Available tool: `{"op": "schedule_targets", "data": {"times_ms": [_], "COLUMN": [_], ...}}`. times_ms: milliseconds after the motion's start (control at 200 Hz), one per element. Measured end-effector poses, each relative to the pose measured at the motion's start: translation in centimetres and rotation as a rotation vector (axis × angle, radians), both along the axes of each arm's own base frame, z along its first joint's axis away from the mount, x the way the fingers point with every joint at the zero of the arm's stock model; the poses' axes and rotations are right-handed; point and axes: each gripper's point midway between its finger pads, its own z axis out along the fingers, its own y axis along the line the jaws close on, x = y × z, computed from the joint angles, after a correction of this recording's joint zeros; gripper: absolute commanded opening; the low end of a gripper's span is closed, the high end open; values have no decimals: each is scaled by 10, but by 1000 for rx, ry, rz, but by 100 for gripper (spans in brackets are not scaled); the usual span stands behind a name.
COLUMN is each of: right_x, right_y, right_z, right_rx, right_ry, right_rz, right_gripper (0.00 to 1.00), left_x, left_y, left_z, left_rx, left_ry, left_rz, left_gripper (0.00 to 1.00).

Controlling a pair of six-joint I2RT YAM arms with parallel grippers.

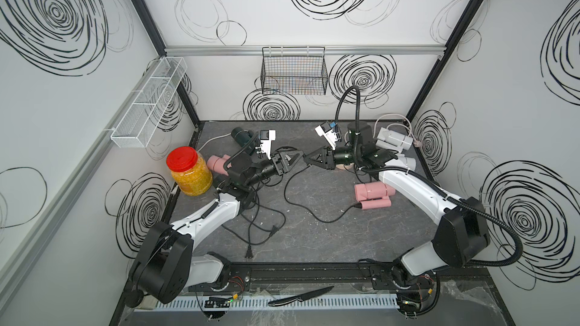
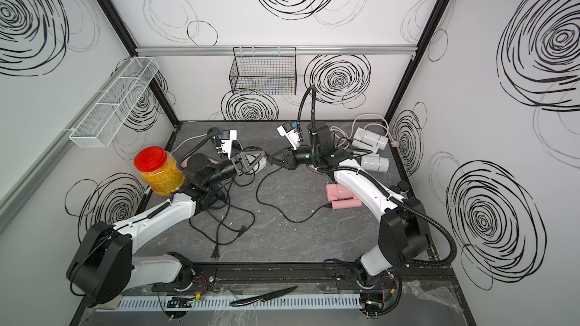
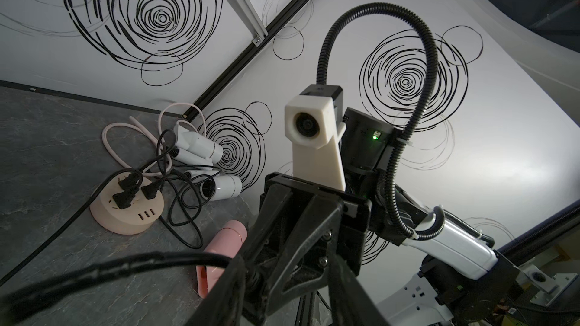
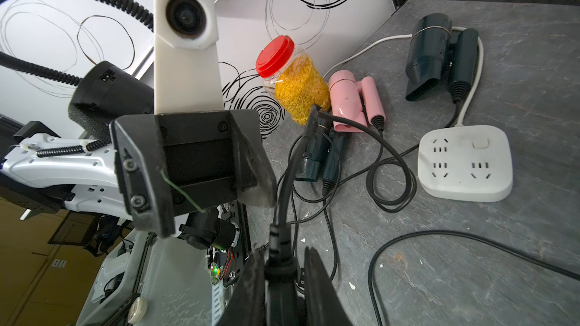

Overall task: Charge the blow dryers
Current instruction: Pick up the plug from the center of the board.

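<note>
A clear plastic jar with a red lid and yellow contents point(image 1: 188, 172) stands left of centre on the grey stone-patterned tabletop point(image 1: 314, 239). A white mesh wall basket point(image 1: 147, 101) hangs upper left and a black wire basket point(image 1: 293, 72) upper centre. A black knife point(image 1: 301, 296) lies bottom centre. A white square power strip point(image 4: 464, 161) and a round beige socket hub point(image 3: 125, 211) also sit on the tabletop.

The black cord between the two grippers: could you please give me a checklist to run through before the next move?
1. The right gripper is shut on the black cord: ok.
2. The left gripper is open: ok.
3. Cord lies inside the left gripper's opening: cannot tell.
4. All sockets of the white power strip are free: ok.
5. Cord runs slack back to the pink blow dryer: ok.
6. Prong direction at the held end: cannot tell.
</note>
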Motion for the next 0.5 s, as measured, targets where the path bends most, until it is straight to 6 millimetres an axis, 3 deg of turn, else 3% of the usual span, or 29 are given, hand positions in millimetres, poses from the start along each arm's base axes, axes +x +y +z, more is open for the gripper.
{"op": "schedule_targets", "data": {"times_ms": [300, 500], "right_x": [-3, -9], "right_y": [0, 1], "right_z": [5, 7], "right_rx": [24, 39], "right_ry": [7, 16], "right_rz": [21, 54], "right_gripper": [16, 16], "left_x": [3, 4], "left_y": [-5, -6], "left_z": [-15, -16], "left_rx": [16, 7], "left_ry": [44, 57], "left_rz": [-17, -23], "left_gripper": [46, 40]}}
